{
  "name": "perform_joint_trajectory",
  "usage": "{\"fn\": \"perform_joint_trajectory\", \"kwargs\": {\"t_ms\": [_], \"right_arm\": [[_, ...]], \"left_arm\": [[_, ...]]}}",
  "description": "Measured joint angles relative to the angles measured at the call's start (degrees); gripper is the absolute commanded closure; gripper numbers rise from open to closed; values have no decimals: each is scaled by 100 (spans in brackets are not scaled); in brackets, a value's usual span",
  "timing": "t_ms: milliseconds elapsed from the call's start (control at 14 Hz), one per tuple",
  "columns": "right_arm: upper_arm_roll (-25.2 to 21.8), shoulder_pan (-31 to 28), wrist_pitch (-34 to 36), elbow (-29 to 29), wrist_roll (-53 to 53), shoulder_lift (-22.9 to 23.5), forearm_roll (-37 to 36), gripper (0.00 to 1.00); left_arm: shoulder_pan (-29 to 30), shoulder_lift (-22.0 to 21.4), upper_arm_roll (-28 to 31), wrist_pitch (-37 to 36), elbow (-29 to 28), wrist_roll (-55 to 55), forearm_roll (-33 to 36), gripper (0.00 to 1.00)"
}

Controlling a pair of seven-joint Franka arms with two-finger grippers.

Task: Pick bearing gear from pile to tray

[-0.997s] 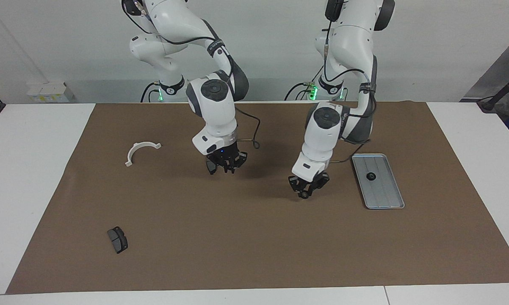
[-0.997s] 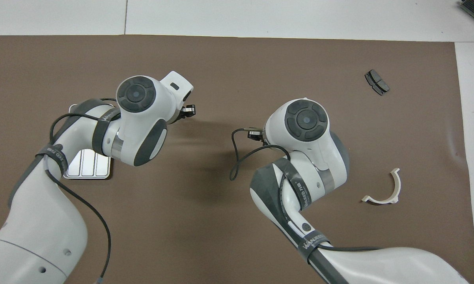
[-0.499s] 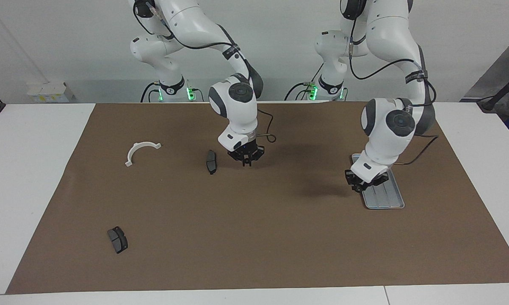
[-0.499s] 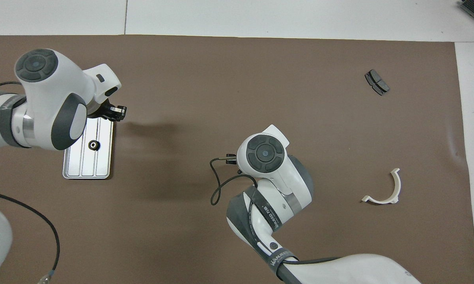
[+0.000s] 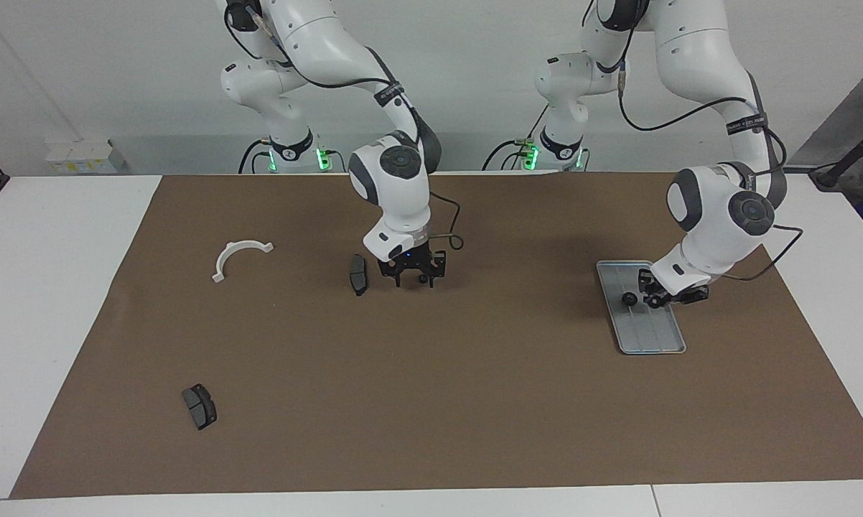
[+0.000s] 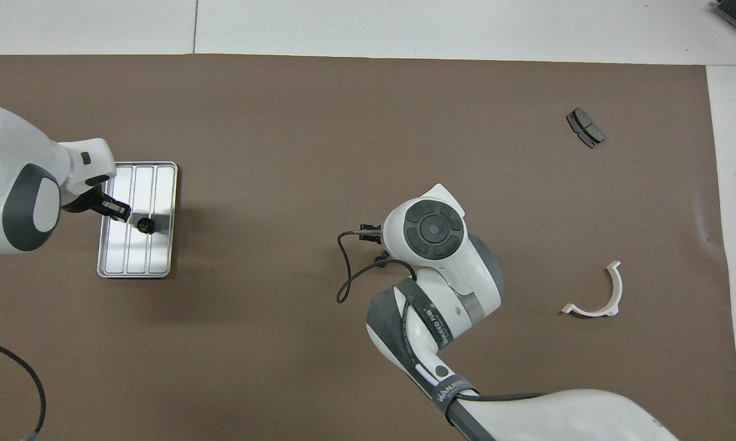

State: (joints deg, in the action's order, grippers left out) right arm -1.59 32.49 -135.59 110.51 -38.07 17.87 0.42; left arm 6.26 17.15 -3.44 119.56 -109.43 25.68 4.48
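Black ring (image 5: 628, 298) in tray (image 5: 654, 343) looks tiny, hard, light; pinch its sides. Right gripper (image 5: 413, 280) gapes beside grey pad (image 5: 359, 274). Left gripper (image 5: 663, 298) over tray

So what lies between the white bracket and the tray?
In the facing view: a dark grey pad and the right gripper, between white bracket and tray.

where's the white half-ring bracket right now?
The white half-ring bracket lies on the brown mat toward the right arm's end of the table, nearer to the robots than the dark pad at that same end.
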Motion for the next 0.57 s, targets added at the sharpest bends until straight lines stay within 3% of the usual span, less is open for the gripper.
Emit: {"fn": "perform_joint_trajectory", "kwargs": {"t_ms": [214, 427, 499, 570], "right_arm": [[-5, -431, 205, 5, 95, -391, -2, 0], [-14, -830, 654, 32, 358, -752, -4, 0], [-18, -998, 740, 65, 520, -877, -4, 0], [-21, -1191, 817, 105, 712, -1008, -4, 0]], "left_arm": [[118, -191, -2, 35, -479, 181, 0, 78], [117, -312, -28, 77, -757, 182, 0, 12], [118, -331, -29, 91, -777, 182, 0, 4], [118, -346, -33, 115, -777, 182, 0, 4]]}}
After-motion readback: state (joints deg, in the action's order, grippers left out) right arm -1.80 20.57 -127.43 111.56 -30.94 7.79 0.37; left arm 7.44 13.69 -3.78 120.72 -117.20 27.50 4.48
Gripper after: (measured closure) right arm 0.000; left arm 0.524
